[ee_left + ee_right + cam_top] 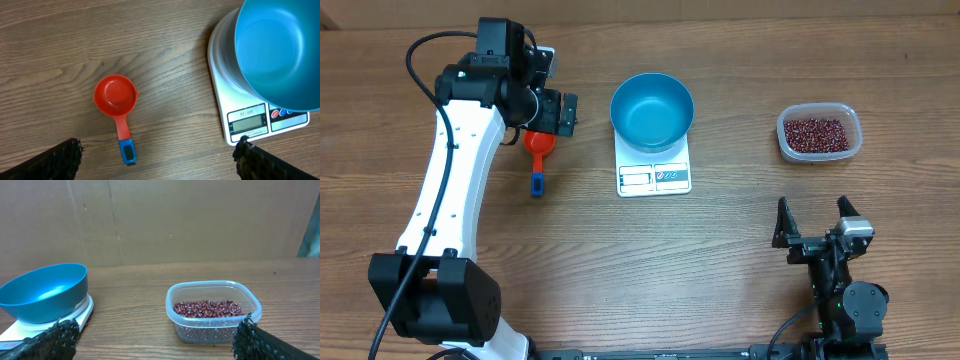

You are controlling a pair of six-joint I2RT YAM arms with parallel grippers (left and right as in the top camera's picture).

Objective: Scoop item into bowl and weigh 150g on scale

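Observation:
The blue bowl (652,110) stands empty on the white scale (654,178) at the table's middle back. The item, dark red beans (815,131), fills a clear tub (819,152) at the right. A red scoop (539,142) with a blue handle lies left of the scale. My left gripper (563,112) hovers open above the scoop (116,95), nothing between its fingers (65,160); the bowl (280,50) and scale (260,122) lie to its right. My right gripper (813,215) stands open near the front, facing the tub (212,325) of beans (210,308).
The wooden table (720,270) carries only these things. A brown cardboard wall (160,220) rises behind the table's far edge. In the right wrist view the bowl (45,292) and scale (75,317) stand left of the tub.

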